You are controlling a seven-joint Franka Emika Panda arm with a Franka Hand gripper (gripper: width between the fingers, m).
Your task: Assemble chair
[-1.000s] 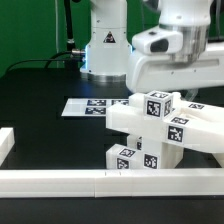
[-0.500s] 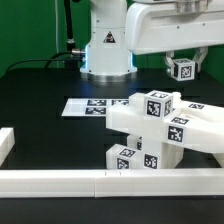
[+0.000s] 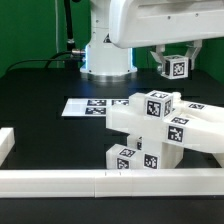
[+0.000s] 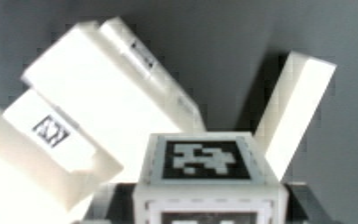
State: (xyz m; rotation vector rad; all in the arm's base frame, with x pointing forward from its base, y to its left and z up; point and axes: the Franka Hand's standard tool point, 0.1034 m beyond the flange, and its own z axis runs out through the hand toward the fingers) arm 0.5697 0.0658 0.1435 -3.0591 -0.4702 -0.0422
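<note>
Exterior view: pale fingers (image 3: 178,58) pinch a small white plastic cube (image 3: 179,67) with a black-and-white tag, held in the air above the white blocky chair parts (image 3: 160,130) on the black counter (image 3: 40,90).

We see the chair in two portions. A small white tagged cube (image 3: 178,66) hangs in the air near the exterior view's right, well above the table. In the wrist view the cube (image 4: 204,160) shows its tag face. Below sits the partly joined chair body (image 3: 165,130): blocky white parts with square tags, resting on the black table, tilted.
</note>
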